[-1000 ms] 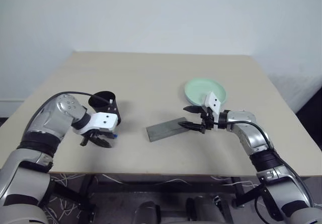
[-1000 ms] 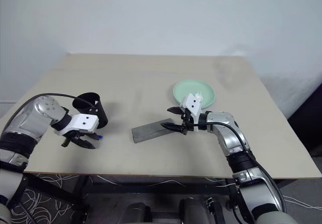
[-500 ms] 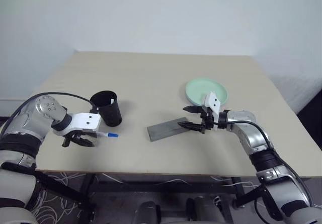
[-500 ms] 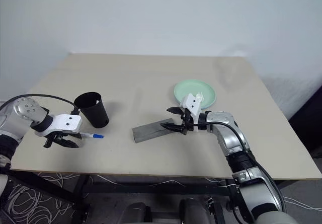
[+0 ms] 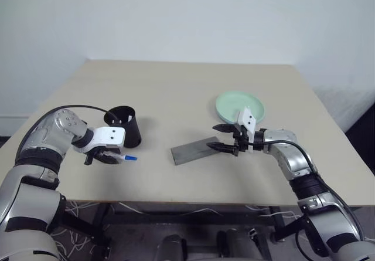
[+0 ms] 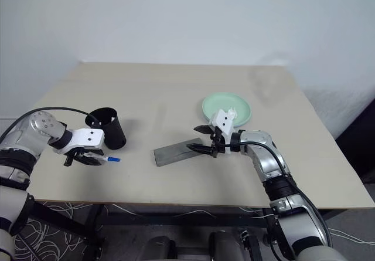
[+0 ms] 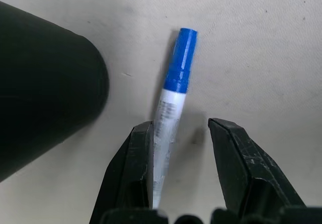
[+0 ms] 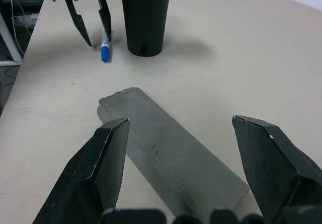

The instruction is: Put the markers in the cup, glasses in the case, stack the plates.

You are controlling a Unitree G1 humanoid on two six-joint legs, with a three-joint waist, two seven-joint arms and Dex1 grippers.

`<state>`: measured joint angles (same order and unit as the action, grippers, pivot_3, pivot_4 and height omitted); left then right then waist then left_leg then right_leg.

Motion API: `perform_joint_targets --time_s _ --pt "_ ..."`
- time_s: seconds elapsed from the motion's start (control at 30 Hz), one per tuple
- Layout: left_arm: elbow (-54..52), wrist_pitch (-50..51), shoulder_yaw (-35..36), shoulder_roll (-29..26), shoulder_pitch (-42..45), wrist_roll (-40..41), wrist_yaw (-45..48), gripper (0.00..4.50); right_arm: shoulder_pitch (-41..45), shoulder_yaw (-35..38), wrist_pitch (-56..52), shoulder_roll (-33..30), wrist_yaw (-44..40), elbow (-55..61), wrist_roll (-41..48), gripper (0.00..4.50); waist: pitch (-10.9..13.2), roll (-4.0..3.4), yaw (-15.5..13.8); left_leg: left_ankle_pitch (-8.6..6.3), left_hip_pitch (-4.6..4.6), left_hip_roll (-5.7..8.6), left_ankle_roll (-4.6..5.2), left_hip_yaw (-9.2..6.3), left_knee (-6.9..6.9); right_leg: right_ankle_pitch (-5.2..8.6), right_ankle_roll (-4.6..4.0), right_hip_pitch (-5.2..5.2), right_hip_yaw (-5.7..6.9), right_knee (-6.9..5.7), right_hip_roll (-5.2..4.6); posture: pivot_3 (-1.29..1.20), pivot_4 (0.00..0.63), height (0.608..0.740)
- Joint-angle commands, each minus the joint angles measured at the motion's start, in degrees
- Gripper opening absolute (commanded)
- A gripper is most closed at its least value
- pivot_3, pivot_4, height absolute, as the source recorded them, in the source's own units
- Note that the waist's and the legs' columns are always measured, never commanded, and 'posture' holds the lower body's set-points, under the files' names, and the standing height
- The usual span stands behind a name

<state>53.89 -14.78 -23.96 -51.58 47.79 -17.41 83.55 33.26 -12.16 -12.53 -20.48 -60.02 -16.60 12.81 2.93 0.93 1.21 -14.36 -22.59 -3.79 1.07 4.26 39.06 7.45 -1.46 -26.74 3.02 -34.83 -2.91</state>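
Blue-capped marker lies flat on the table, just beside the black cup, cap end pointing away from my left arm. My left claw points steeply down over the barrel end, fingers spread, marker barrel against the inside of one finger, the other finger apart from it; not pinched. Cup stands upright near the table's front left area, a white barrel end visible at its rim, too small to tell more. Grey case lies shut, flat, near table centre, angled. My right claw sits roughly level at the case's right end, fingers spread wide, holding nothing; in the right wrist view the case runs between the two fingers. Mint green plate is behind my right claw, toward the table's right side, partly hidden by the wrist. Something small and white rests in the plate, can't tell what.
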Motion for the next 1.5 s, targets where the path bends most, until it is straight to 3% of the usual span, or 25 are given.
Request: perform_joint_targets --time_s 0.03,0.13,0.33,1.07,1.3,1.5 --pt "1.3 -0.49 -0.51 0.5 1.6 -1.48 1.37 1.75 1.09 0.93 0.33 -0.28 0.12 2.14 0.15 3.56 0.0 0.0 -0.01 0.0 0.0 0.0 0.0 0.0 0.0 0.0 0.0 0.0 0.0 0.0 0.0 0.0 0.0 0.74" --pt "2.35 -0.75 -0.79 1.12 1.56 -2.04 1.32 1.75 0.94 0.99 0.17 -0.34 0.22 2.42 0.2 3.56 0.0 0.0 0.0 0.0 0.01 0.0 0.0 -0.01 0.0 0.0 0.0 0.01 -0.01 -0.01 0.0 0.0 0.0 0.74" --pt "1.87 -1.0 0.09 1.36 0.94 -1.21 3.46 0.07 0.66 1.07 0.03 -0.49 0.42 2.66 0.3 3.56 -0.01 -0.02 -0.05 -0.01 0.08 0.0 -0.02 -0.03 0.01 0.0 0.0 0.08 0.0 -0.02 0.0 0.0 0.0 0.74" --pt "-8.22 1.12 4.93 -0.86 -1.79 3.14 4.62 0.07 1.27 0.66 0.31 0.05 0.08 1.74 0.2 3.56 -0.01 -0.01 0.01 -0.03 0.03 0.0 0.03 -0.01 0.09 0.0 0.0 0.07 -0.02 -0.01 -0.01 0.0 0.0 0.74" --pt "-24.27 9.74 4.66 -4.66 -5.54 16.18 8.95 0.07 1.07 0.76 0.22 -0.11 0.15 1.87 0.17 3.56 -0.01 -0.01 0.12 -0.03 0.0 0.01 0.03 -0.01 0.07 0.0 0.0 0.03 -0.08 0.0 -0.01 0.0 0.0 0.74" --pt "-31.9 21.45 12.7 2.5 -4.36 23.96 3.57 0.07 1.07 0.69 0.16 -0.07 0.06 1.95 0.22 3.56 -0.01 -0.01 -0.05 -0.02 0.03 0.06 0.05 -0.09 0.15 0.0 0.0 0.19 -0.07 0.01 0.0 0.0 0.0 0.74"
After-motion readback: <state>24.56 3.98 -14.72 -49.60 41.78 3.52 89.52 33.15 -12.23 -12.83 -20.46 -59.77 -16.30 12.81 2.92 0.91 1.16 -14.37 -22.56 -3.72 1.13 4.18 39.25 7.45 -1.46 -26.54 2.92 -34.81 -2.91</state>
